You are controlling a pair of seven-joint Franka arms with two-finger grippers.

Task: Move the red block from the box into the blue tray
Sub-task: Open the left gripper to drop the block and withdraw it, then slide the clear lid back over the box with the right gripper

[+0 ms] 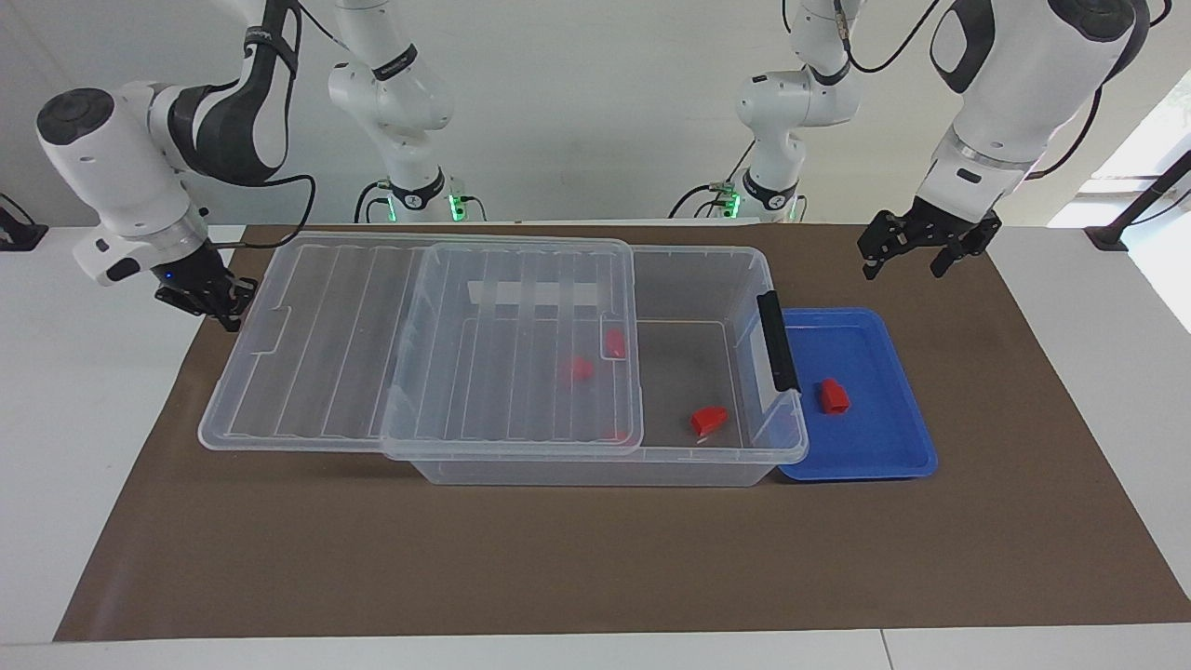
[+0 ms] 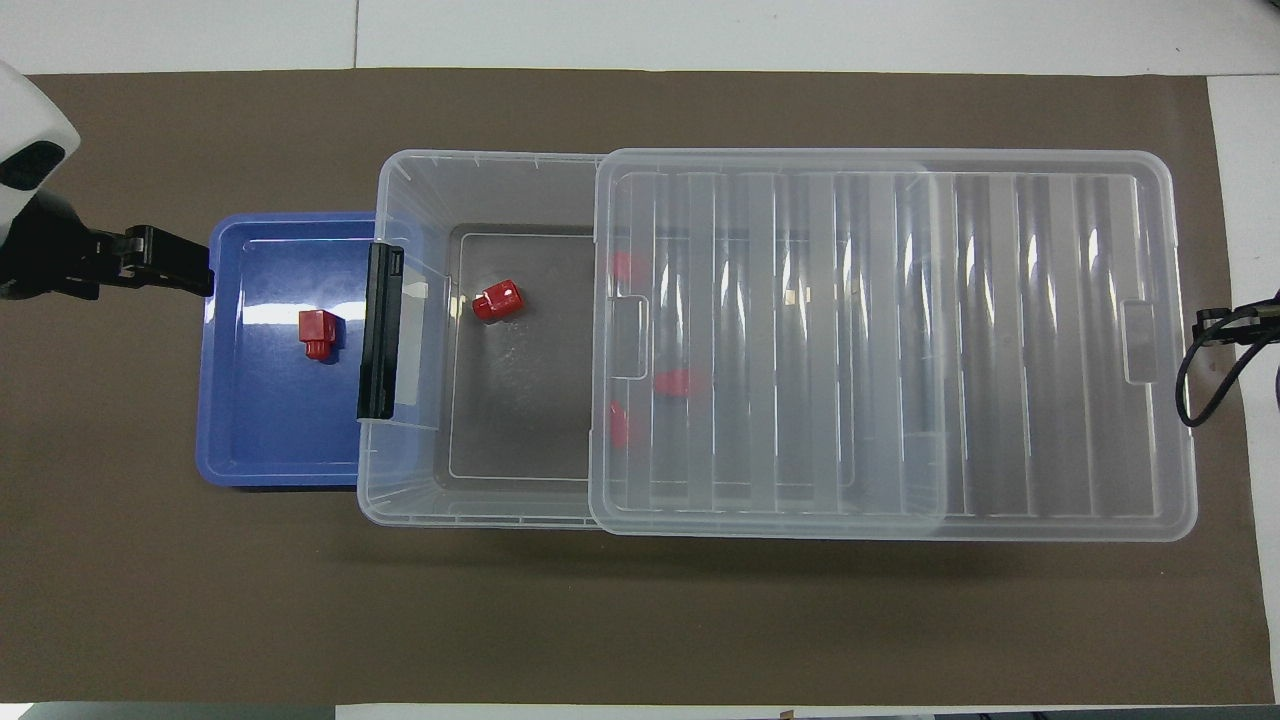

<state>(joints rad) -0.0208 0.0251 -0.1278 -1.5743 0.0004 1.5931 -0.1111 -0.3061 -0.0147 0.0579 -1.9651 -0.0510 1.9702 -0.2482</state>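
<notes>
Facing view: the small boxy red plastic block lay flat inside the shallow blue plastic tray, so the placing looked done.

The tray sat touching the clip-handle end of the large clear plastic box, whose ribbed clear lid was slid toward the right arm's end, leaving only one of the other red pieces uncovered. Over the mat beside the tray, the left gripper hung empty, fingers apart. By the lid's end, the right gripper waited; whether its fingers were apart could not be told.
</notes>
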